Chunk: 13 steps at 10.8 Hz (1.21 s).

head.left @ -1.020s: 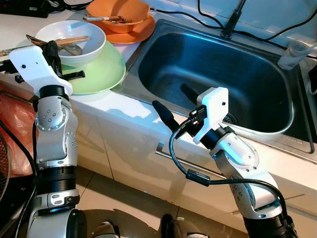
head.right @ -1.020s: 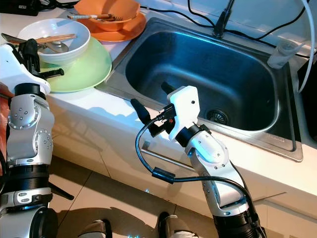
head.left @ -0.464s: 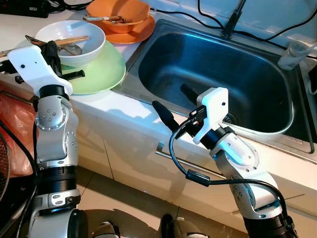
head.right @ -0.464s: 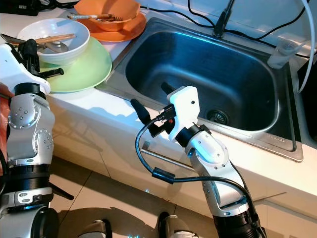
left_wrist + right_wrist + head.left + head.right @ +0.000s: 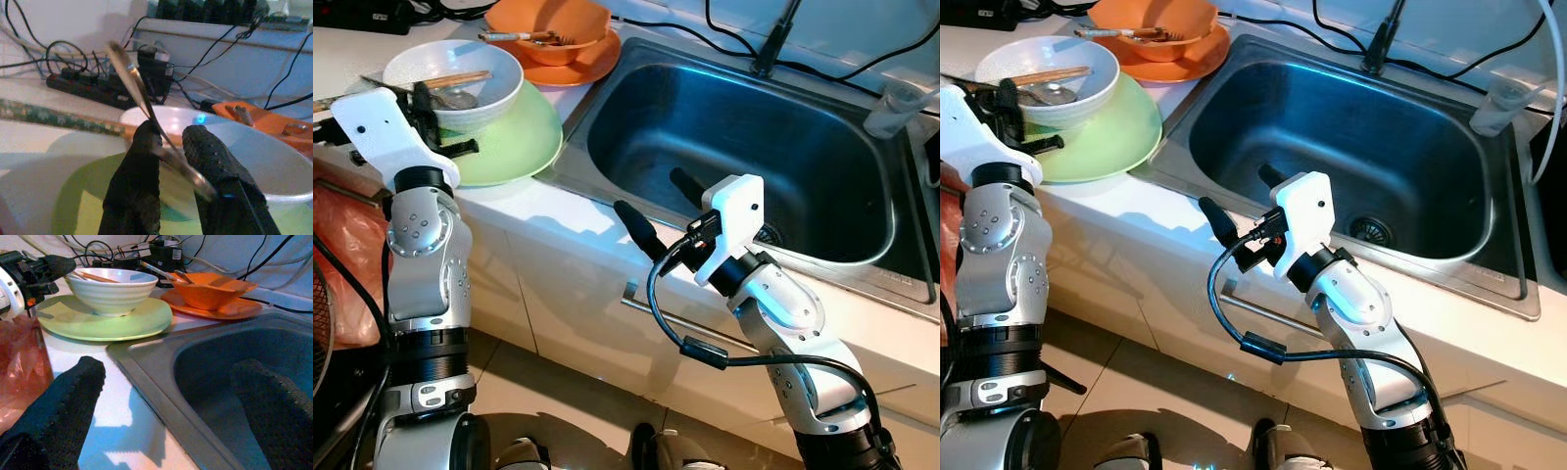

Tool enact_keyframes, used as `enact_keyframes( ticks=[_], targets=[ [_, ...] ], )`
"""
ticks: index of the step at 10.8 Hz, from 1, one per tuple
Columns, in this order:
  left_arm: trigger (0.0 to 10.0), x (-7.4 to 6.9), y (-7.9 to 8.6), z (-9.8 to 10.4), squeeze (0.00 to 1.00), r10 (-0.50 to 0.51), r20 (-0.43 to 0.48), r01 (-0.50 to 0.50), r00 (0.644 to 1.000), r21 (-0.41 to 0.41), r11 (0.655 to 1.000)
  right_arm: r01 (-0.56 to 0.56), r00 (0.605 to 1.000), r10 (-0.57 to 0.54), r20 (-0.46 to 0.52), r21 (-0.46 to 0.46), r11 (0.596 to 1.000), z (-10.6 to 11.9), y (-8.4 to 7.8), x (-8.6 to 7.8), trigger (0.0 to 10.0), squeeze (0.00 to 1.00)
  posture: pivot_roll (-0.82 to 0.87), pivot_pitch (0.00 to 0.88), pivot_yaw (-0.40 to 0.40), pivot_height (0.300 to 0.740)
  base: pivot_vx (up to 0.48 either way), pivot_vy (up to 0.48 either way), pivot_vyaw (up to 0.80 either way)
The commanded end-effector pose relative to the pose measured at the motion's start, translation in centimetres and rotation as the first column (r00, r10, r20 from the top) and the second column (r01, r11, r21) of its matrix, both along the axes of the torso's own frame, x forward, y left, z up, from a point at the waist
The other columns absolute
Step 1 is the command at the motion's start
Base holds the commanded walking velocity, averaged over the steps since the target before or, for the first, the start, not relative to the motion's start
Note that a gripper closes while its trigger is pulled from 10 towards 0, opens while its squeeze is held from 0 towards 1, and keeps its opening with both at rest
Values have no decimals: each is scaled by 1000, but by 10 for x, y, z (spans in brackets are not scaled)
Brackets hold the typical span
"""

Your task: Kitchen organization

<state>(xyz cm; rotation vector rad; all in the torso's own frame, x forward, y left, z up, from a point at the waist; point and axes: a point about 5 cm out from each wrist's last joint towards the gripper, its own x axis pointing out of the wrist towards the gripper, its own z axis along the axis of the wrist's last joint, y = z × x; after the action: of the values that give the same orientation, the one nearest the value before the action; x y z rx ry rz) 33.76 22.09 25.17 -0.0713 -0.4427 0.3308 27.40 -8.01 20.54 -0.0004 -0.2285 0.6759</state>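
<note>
My right gripper (image 5: 658, 201) hangs spread wide over the front rim of the stainless steel sink (image 5: 862, 257). My left gripper (image 5: 168, 147) releases a metal spoon (image 5: 132, 83) at the white ribbed bowl (image 5: 499, 93) on the pale green plate (image 5: 524, 142); wooden chopsticks (image 5: 460, 79) lie inside.
</note>
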Motion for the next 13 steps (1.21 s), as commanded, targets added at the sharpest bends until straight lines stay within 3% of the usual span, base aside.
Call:
enact_keyframes(
  ticks=[1,2,5,12,13],
  targets=[
    [10000,0,-2,-1,1000,19,-20,-19,1000,-7,1000,-3,1000,3,8,-4,1000,2,0,-2,10000,0,-42,183,-115,740,0,0,0],
    [10000,0,-1,-2,0,29,-34,-30,999,-29,999,-2,1000,2,9,-4,1000,2,0,-2,10000,0,-42,182,-114,740,0,0,0],
    [10000,-1,-6,2,0,5,-39,-8,999,-89,996,1,1000,-1,14,-3,1000,2,0,-2,10000,0,-39,182,-113,740,0,0,0],
    [10000,-16,-28,8,0,-86,-62,81,994,-72,994,-1,1000,0,25,8,1000,4,2,-1,10000,0,-23,180,-106,740,0,0,0],
    [10000,-17,-29,4,1000,-93,-73,86,993,-92,992,-2,1000,2,24,8,1000,4,3,-1,10000,0,-25,179,-108,740,0,0,0]
  ],
)
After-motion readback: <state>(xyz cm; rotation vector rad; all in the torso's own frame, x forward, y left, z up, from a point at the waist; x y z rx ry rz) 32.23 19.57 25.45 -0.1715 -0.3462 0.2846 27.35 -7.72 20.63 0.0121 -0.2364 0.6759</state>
